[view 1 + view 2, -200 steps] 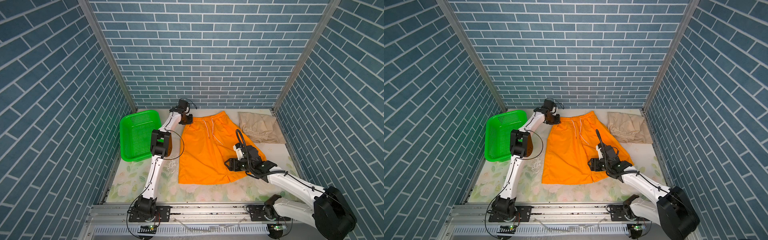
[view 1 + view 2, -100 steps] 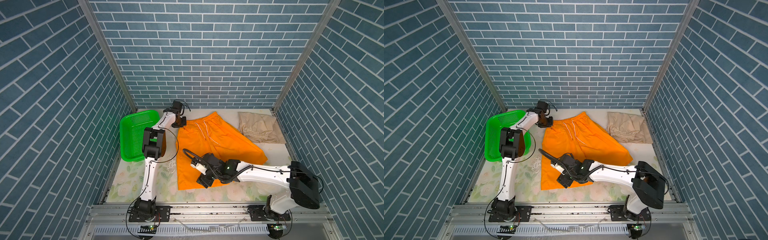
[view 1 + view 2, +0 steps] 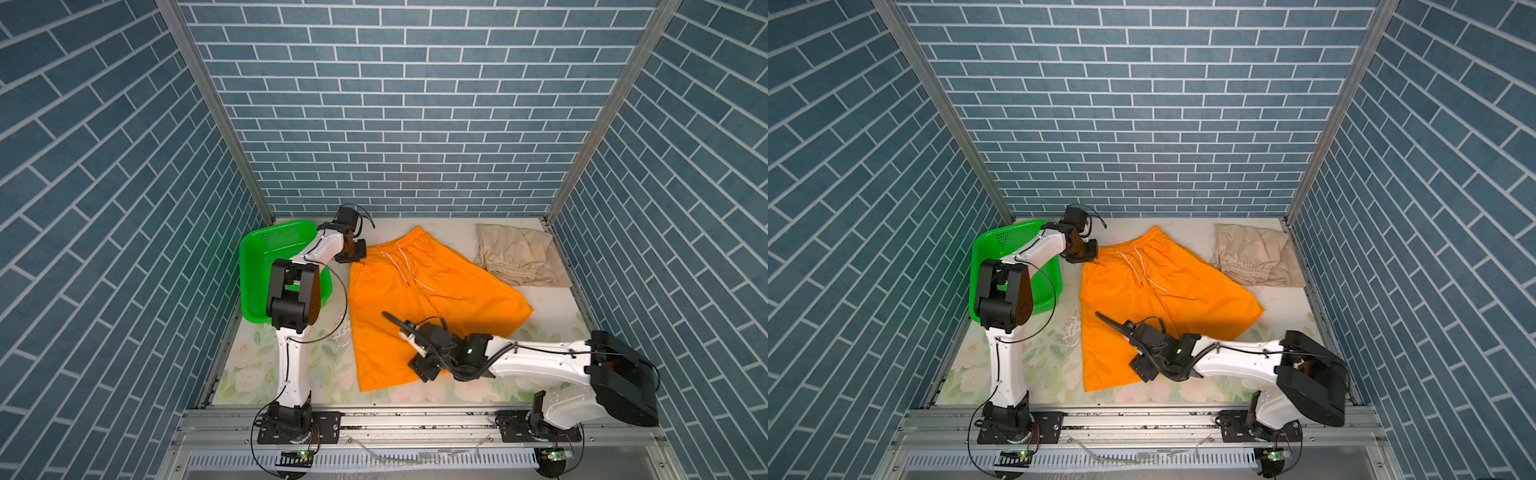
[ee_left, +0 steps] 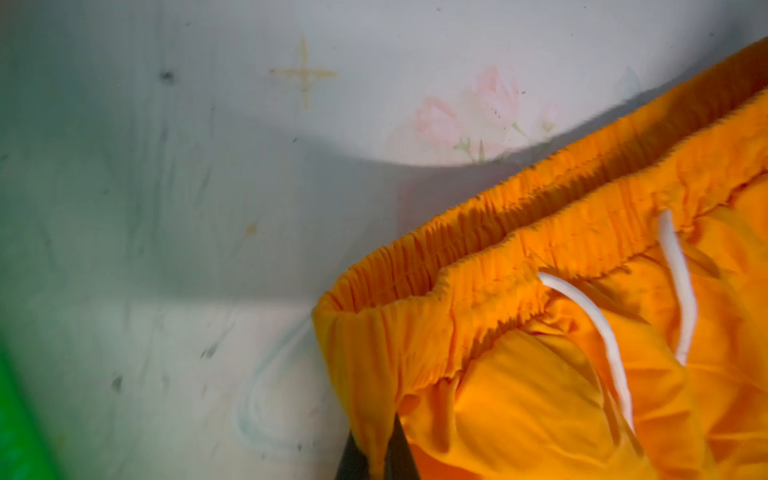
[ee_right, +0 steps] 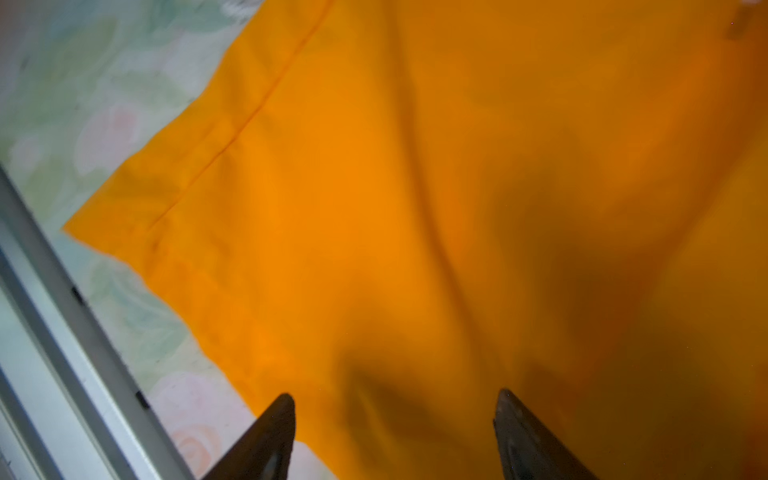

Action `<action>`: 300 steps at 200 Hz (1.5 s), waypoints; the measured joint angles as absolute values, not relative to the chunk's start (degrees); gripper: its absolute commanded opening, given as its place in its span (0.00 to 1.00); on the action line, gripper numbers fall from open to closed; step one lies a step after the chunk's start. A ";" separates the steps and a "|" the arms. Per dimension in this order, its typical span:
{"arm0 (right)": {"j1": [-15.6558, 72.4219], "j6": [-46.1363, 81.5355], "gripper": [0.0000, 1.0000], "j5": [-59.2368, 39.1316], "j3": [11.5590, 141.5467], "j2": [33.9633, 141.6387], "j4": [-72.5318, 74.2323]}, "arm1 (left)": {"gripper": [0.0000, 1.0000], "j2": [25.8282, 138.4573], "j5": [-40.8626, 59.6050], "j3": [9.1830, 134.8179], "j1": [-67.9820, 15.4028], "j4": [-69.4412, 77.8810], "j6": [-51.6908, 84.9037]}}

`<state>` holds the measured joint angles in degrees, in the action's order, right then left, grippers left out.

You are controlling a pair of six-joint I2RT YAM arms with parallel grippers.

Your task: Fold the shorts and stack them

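Observation:
The orange shorts (image 3: pixel 419 291) (image 3: pixel 1142 286) lie spread flat mid-table in both top views, waistband at the back, white drawstrings on top. My left gripper (image 3: pixel 355 252) (image 3: pixel 1089 252) is shut on their back-left waistband corner; the left wrist view shows orange cloth (image 4: pixel 519 374) pinched between the left gripper's (image 4: pixel 376 455) tips. My right gripper (image 3: pixel 409 345) (image 3: pixel 1126 345) hovers open over the near leg, and in the right wrist view the right gripper (image 5: pixel 395 409) has only orange fabric (image 5: pixel 415 187) beneath it. The beige shorts (image 3: pixel 519 257) (image 3: pixel 1254 255) lie folded at the back right.
A green perforated basket (image 3: pixel 266 249) (image 3: pixel 1000 243) stands at the back left, partly behind my left arm. The floral table cover (image 3: pixel 316 365) shows to the left of and in front of the orange shorts. A metal rail (image 3: pixel 415 417) (image 5: pixel 62 316) runs along the front edge.
My right arm has swung from the right side across to the near leg of the orange shorts. The left gripper pulled the waistband corner leftward, and the shorts spread wider.

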<state>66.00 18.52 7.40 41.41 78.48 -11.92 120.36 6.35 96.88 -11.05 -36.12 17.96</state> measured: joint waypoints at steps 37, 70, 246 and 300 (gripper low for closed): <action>52.69 27.33 0.83 10.72 35.88 68.12 -16.43 | 0.00 111.15 6.20 86.11 -9.02 -32.18 20.69; 30.89 28.53 0.85 10.68 36.40 61.91 -20.86 | 0.00 110.56 5.19 82.83 -9.02 -29.65 21.56; -0.67 29.91 0.45 -7.88 39.35 82.67 -9.63 | 1.00 137.78 14.15 125.84 -19.86 -33.71 1.17; -0.67 31.27 0.18 -8.32 39.35 84.38 -8.49 | 1.00 156.53 14.33 149.12 -19.00 -42.28 -1.04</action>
